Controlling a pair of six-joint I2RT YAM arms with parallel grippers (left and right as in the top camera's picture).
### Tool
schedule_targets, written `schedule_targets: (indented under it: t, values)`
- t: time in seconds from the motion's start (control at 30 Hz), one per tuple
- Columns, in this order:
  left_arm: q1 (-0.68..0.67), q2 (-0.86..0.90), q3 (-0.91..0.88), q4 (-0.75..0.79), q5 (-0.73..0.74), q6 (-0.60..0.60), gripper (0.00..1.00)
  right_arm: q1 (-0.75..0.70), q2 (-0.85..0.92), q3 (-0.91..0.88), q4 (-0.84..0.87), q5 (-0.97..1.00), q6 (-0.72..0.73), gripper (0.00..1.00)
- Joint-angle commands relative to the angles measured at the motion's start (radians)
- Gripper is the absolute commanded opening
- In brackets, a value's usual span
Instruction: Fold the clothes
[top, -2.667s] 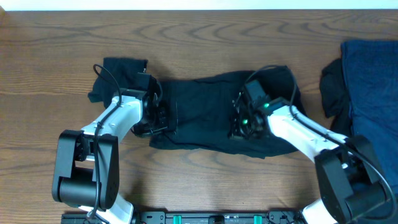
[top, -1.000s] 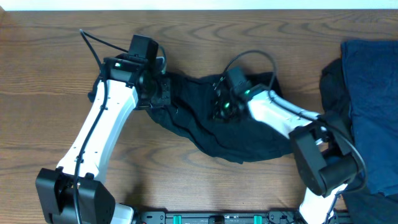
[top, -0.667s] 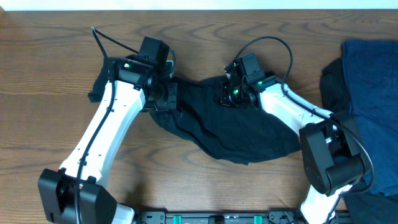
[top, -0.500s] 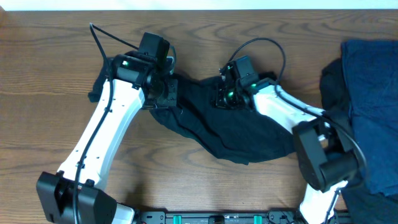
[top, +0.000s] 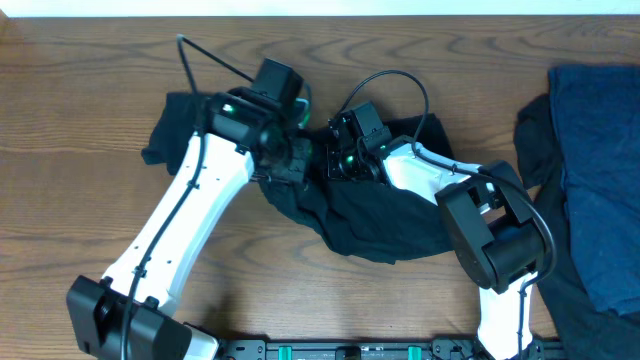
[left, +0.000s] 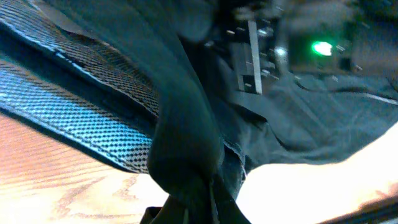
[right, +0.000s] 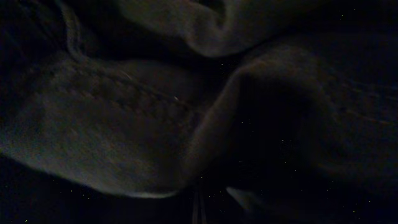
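Starting at the left, the left gripper (top: 294, 165) looked clenched on a fold of the black garment (top: 390, 215), cloth bunching straight into its jaws in the wrist view. Just right of those jaws, almost touching, the right gripper (top: 336, 163) sat buried in dark fabric; whether it gripped could not be told. The garment's long axis ran down and right from both jaws, a separate dark cloth lying left, partly hidden by the left arm (top: 190, 225).

The garment (top: 385, 215) lies midway across the table (top: 80, 100), the cloth pile (top: 595, 150) to its right.
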Motion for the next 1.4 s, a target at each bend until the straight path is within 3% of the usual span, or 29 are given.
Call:
schedule_targets:
  t: [0.0, 0.17, 0.5, 0.73, 0.97, 1.37]
  values:
    - [-0.026, -0.022, 0.026, -0.004, -0.001, 0.029, 0.06, 0.004, 0.038, 0.014, -0.003, -0.011, -0.061, 0.01]
    - [-0.031, -0.022, 0.026, -0.003, -0.001, 0.029, 0.06, -0.042, -0.035, 0.078, -0.098, -0.005, -0.185, 0.03]
    - [-0.031, -0.022, 0.028, -0.007, -0.001, 0.028, 0.06, -0.214, -0.287, 0.137, -0.557, 0.167, -0.28, 0.01]
    - [-0.032, -0.022, 0.038, 0.008, 0.0, 0.019, 0.06, -0.338, -0.321, 0.125, -0.844, 0.286, -0.378, 0.01]
    - [-0.043, -0.018, 0.038, 0.012, 0.009, 0.016, 0.06, -0.415, -0.321, 0.051, -0.868, 0.302, -0.392, 0.01]
    - [-0.058, -0.005, 0.086, 0.012, 0.011, 0.016, 0.06, -0.48, -0.321, -0.156, -0.7, 0.325, -0.407, 0.01]
